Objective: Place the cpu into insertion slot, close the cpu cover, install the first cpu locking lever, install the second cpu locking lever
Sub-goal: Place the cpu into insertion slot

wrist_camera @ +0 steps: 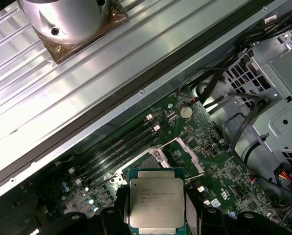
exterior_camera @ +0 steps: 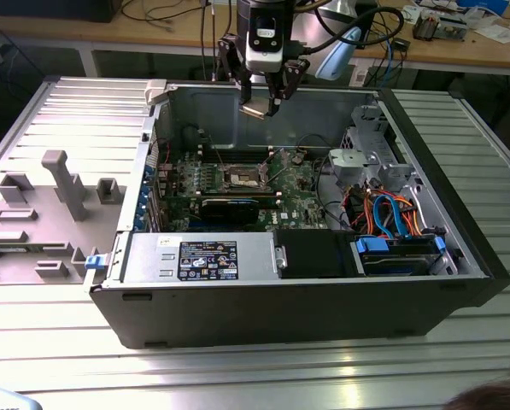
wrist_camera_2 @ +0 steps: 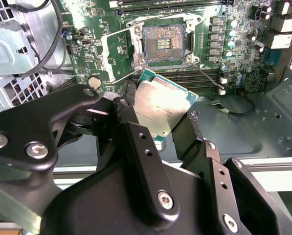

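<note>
1. The gripper [exterior_camera: 264,104] is clamped on the cpu [exterior_camera: 255,112]. In the second wrist view its black fingers [wrist_camera_2: 131,120] are pressing on two opposite edges of the chip, and the silvery metal face is turned toward the camera.
2. In the exterior view the held cpu is hanging high over the open computer case [exterior_camera: 280,299], near the far wall and well above the green motherboard [exterior_camera: 299,195]. It is touching nothing but the fingers.
3. The insertion slot [wrist_camera_2: 164,44] is lying bare on the board, its gold contact field showing, with no chip in it.
4. The cpu cover [wrist_camera_2: 117,51] is swung open to one side of the slot, and a thin wire locking lever [wrist_camera_2: 207,77] is angling away from the opposite corner. So the socket seems to be open from above.
5. The relation that matters is that the slot is sitting below the gripper and, in the exterior view, nearer the camera than the chip is — apart both in height and across the board.
6. The cpu is nearly square, so it has no real long axis. In the second wrist view its edges are looking turned against the socket's edges, and in the exterior view it is hanging tilted rather than flat. How much of that is camera angle I cannot tell.
</note>
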### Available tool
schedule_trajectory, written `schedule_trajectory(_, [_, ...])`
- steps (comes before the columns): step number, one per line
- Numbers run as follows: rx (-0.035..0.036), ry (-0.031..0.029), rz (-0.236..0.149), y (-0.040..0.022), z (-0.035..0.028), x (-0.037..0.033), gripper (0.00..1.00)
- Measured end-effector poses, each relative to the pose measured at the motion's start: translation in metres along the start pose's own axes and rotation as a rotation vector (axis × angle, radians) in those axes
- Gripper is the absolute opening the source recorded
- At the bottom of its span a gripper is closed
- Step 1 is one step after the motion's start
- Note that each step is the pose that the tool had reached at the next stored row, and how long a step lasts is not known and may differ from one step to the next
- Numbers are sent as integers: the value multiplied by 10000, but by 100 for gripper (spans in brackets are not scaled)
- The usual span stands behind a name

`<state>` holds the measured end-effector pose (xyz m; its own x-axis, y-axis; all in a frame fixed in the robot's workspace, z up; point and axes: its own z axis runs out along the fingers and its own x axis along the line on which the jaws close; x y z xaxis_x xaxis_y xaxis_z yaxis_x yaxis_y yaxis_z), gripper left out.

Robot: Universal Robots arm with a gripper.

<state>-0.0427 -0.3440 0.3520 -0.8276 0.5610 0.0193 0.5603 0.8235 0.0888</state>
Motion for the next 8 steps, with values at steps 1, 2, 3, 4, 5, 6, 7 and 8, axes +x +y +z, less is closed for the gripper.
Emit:
schedule_trajectory(1, [0, -1, 7, 0, 0, 0, 54])
schedule_trajectory(2, [0, -2, 18, 0, 0, 0, 54])
schedule_trajectory(3, [0, -3, 28, 0, 0, 0, 54])
schedule_trajectory(4, [0, -3, 36, 0, 0, 0, 54])
schedule_trajectory(5, [-1, -4, 48, 0, 0, 0, 54])
schedule_trajectory(6, [0, -4, 55, 0, 0, 0, 54])
schedule_trajectory(7, [0, -6, 64, 0, 0, 0, 54])
schedule_trajectory(8, [-2, -6, 72, 0, 0, 0, 54])
